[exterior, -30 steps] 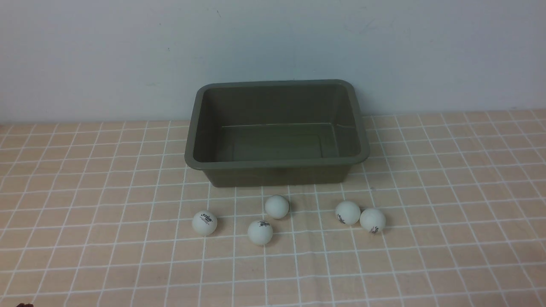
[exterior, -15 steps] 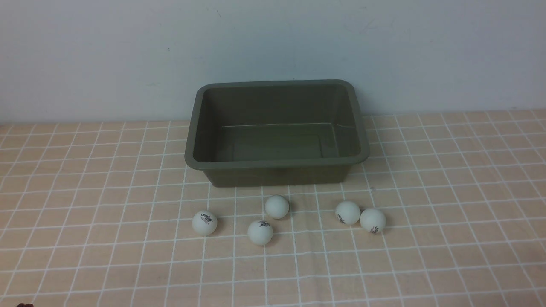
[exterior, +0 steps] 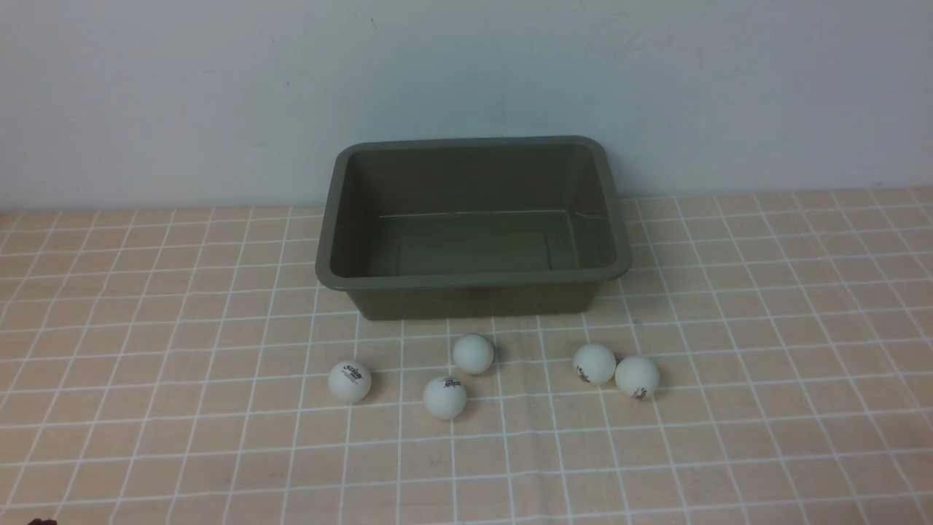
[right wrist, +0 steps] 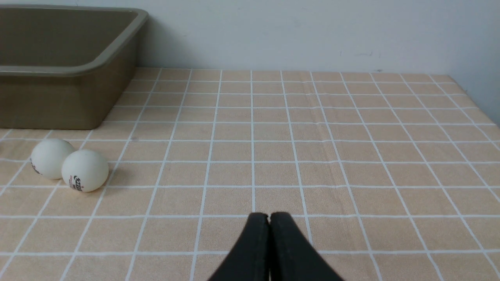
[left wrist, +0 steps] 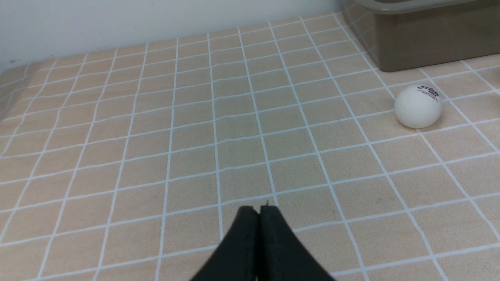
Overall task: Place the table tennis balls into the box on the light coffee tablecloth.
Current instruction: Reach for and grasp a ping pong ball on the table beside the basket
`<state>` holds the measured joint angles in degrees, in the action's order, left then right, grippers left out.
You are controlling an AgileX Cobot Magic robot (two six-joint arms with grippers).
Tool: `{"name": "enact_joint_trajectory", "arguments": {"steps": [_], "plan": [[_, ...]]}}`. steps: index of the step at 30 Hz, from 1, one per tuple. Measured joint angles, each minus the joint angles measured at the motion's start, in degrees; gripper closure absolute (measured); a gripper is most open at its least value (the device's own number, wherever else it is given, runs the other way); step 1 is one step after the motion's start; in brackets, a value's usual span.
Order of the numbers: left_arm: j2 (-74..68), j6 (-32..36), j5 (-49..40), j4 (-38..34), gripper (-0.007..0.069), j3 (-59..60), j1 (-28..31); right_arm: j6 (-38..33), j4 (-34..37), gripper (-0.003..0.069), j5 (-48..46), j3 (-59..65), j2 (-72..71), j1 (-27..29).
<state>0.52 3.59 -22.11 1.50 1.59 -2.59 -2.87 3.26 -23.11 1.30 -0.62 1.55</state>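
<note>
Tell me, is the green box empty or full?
Empty. The box shows a bare floor; all five balls sit outside on the cloth.

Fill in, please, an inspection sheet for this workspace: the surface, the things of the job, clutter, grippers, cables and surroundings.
Surface: light coffee tablecloth, lying flat, white grid lines.
Job's things: box upright and empty; five table tennis balls on the cloth in front of it, none inside; the two rightmost touch or nearly touch.
Clutter: nothing seen.
Grippers: left gripper, fingers shut, empty; right gripper, fingers shut, empty.
Cables: nothing seen.
Surroundings: plain pale wall behind the box.
</note>
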Motion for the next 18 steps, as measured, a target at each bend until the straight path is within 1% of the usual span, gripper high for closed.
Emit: {"name": "enact_joint_trajectory", "arguments": {"steps": [5, 9, 12, 16, 17, 18], "plan": [[0.0, 0.0, 0.0, 0.0, 0.0693, 0.0, 0.0, 0.0, 0.0, 0.0673, 0.07, 0.0, 0.0, 0.0], [0.0, 0.0, 0.0, 0.0, 0.0693, 0.0, 0.0, 0.23, 3.15, 0.0673, 1.59, -0.39, 0.0, 0.0], [0.0, 0.0, 0.0, 0.0, 0.0693, 0.0, 0.0, 0.23, 5.08, 0.0673, 0.3, -5.19, 0.0, 0.0], [0.0, 0.0, 0.0, 0.0, 0.0693, 0.0, 0.0, 0.23, 5.85, 0.0673, -6.47, -16.45, 0.13, 0.0], [0.0, 0.0, 0.0, 0.0, 0.0693, 0.0, 0.0, 0.23, 5.85, 0.0673, -8.87, -18.65, 0.36, 0.0], [0.0, 0.0, 0.0, 0.0, 0.0693, 0.0, 0.0, 0.23, 5.89, 0.0673, -13.29, -21.66, 0.62, 0.0]]}}
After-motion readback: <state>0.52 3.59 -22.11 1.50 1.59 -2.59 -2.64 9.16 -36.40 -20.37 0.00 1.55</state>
